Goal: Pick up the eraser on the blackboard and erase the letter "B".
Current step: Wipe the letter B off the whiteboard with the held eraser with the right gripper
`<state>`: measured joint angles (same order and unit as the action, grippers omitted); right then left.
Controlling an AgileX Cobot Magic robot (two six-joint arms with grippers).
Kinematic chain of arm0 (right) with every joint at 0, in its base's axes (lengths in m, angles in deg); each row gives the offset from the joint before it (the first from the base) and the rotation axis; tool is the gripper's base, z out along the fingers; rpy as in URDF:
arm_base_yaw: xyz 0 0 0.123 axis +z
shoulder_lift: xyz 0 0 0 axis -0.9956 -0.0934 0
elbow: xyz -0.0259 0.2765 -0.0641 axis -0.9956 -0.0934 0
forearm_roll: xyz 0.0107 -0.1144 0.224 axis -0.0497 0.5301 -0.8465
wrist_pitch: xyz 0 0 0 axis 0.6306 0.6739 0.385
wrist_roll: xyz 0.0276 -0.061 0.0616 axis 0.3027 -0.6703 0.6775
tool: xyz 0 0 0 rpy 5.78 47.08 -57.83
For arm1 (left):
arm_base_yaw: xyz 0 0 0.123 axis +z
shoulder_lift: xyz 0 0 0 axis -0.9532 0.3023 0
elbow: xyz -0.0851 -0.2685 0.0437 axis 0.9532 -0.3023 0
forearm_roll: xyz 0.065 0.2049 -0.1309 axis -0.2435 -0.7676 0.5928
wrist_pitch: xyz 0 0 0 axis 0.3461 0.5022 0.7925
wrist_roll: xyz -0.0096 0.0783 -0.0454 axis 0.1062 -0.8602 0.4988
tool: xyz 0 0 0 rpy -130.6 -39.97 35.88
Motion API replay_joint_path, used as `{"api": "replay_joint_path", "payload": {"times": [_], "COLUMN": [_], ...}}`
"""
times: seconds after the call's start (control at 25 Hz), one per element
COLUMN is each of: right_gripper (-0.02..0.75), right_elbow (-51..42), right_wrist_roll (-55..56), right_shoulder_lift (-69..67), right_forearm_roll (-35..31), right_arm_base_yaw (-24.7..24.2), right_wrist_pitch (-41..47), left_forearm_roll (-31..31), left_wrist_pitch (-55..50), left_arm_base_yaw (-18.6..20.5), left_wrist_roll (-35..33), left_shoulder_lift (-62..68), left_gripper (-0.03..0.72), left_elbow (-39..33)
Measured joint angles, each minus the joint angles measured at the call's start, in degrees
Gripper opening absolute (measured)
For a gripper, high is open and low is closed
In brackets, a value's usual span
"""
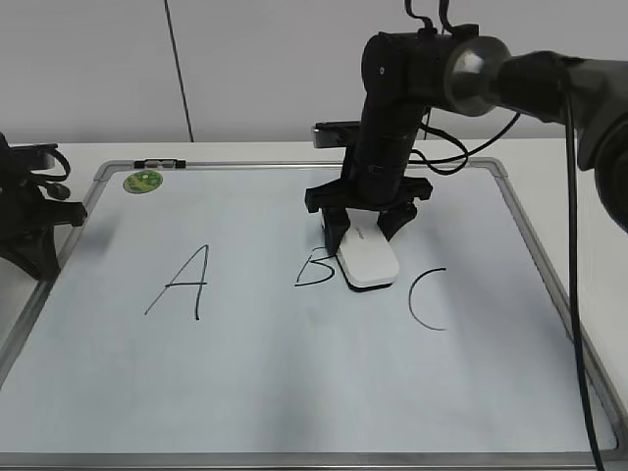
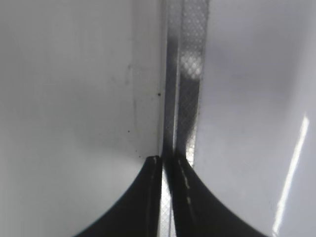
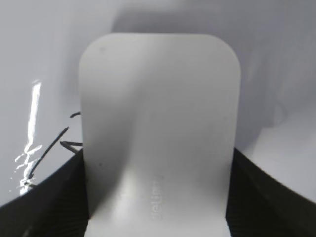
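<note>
- While you look along the exterior view, you see the right hand clamped on the eraser, one finger on each long side.
- You have the eraser lying flat on the blackboard, its left edge covering the right part of the letter "B"; only the left strokes of that letter show.
- Your right wrist view confirms the grasp: the eraser fills the middle of the picture, white side up, with faint grey lettering near its lower end, and a dark ribbed finger presses against each side.
- To the left of the eraser in that view you can make out a few thin black marker strokes on the board surface.
- You see the letter "A" well to the left of the eraser and the letter "C" just to its right, both whole.
- A small green round magnet sits at the far left corner of the board, near the frame.
- Your left hand is closed on nothing, its two dark fingertips nearly touching, and it hangs over the silver-grey frame strip at the board's edge.
- In the exterior view you find the left arm at the left edge, over the desk beside the board.
</note>
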<state>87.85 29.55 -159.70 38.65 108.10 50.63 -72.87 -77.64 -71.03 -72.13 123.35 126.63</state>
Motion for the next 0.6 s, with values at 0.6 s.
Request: {"api": "replay_joint_path", "payload": {"times": [0.6], "right_gripper": [0.528], "right_elbow": [1.3], "right_wrist_roll": [-0.1], "right_shoulder_lift": [-1.6], "right_forearm_roll": [-0.7], "right_arm_base_yaw": [0.0], "right_wrist_pitch": [1.7], "left_forearm_roll": [0.1], "left_wrist_pitch": [0.3], "left_arm_base_yaw": [0.0], "left_wrist_roll": [-0.1], "left_shoulder_lift": [0.0], "left_gripper": [0.031], "left_elbow": [0.0]}}
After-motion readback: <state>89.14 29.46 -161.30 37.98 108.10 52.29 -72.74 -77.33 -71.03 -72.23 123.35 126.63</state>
